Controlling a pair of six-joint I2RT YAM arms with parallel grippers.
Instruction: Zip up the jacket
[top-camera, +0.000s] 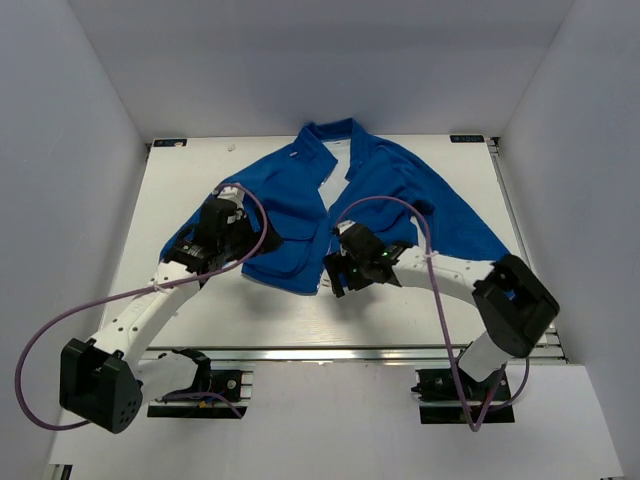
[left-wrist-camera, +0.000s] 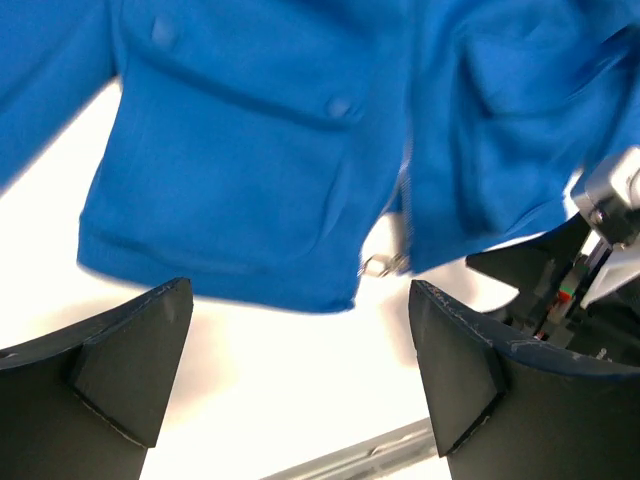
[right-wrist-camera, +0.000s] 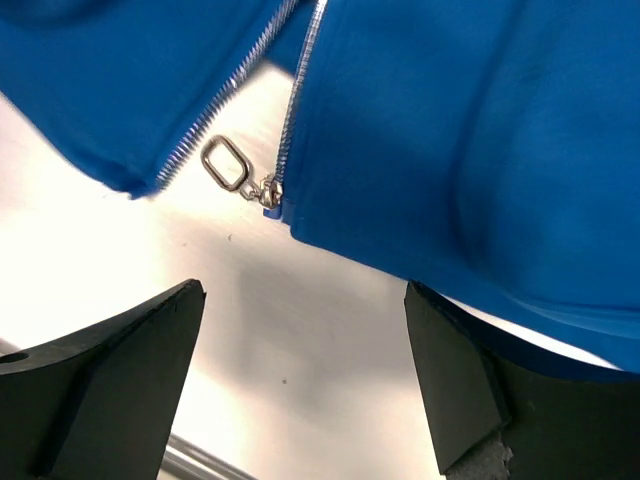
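Note:
The bright-blue jacket (top-camera: 300, 200) lies spread on the white table, collar at the back, front open with white lining showing. In the right wrist view its two front panels (right-wrist-camera: 450, 130) part at the hem, with the pale zipper teeth (right-wrist-camera: 215, 110) and the metal slider with ring pull (right-wrist-camera: 232, 168) at the bottom of the right-hand panel. My right gripper (right-wrist-camera: 300, 380) is open and empty, above the bare table just below the hem. My left gripper (left-wrist-camera: 300, 370) is open and empty, high above the left panel; the slider (left-wrist-camera: 378, 265) shows there too.
White walls enclose the table (top-camera: 200, 310) on three sides. A metal rail (top-camera: 340, 352) runs along the near edge. Purple cables (top-camera: 250, 215) loop over both arms. The right arm's wrist (left-wrist-camera: 600, 250) shows at the right of the left wrist view.

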